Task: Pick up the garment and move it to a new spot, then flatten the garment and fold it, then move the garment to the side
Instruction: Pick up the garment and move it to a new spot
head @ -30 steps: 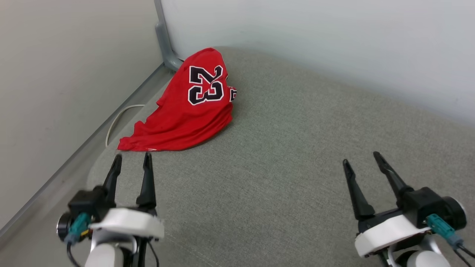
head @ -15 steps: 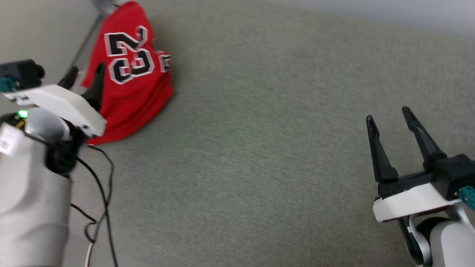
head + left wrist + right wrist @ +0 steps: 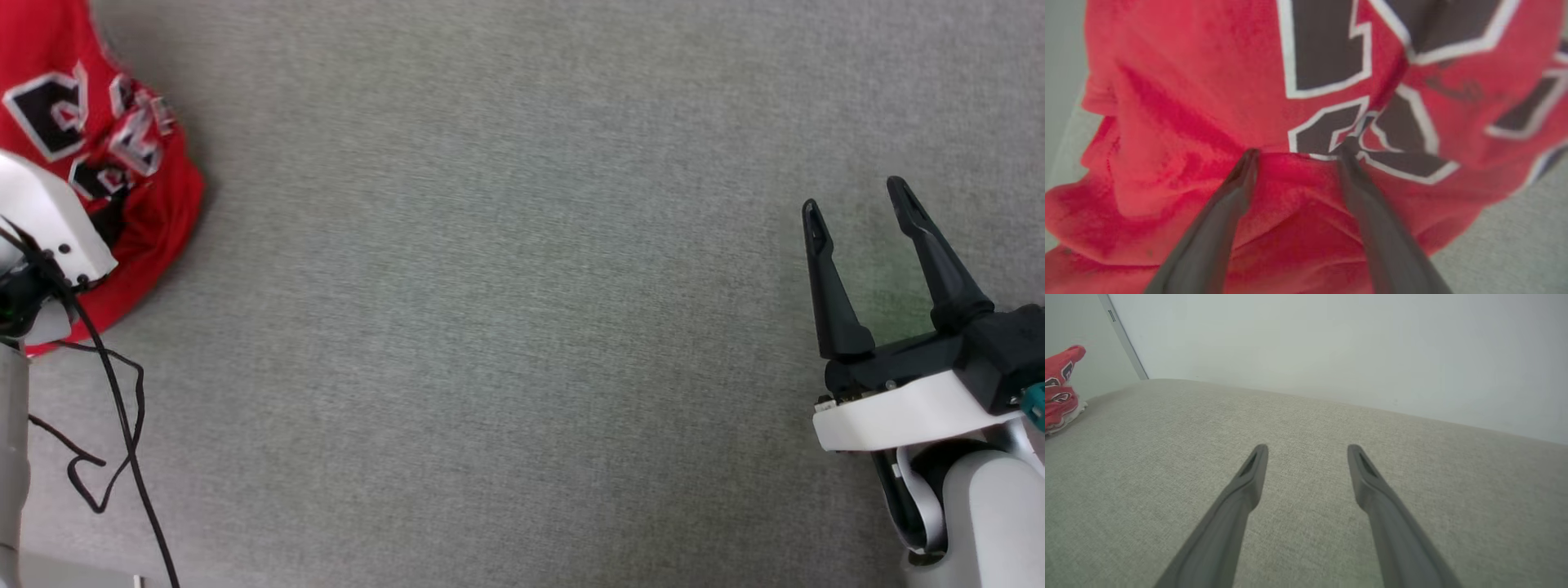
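A crumpled red jersey (image 3: 155, 204) lies bunched at the far left of a grey upholstered surface (image 3: 522, 327), its black-and-white number showing.

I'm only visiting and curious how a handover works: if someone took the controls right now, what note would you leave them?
Left gripper: open, tips right at the crumpled garment, nothing gripped.
Right gripper: open and empty over the bare grey cushion, well away from the garment.
Garment: in a heap at the far left of the head view.
Done: nothing yet; the pickup has not happened.
Left: grip it, move it, flatten, fold, set aside.
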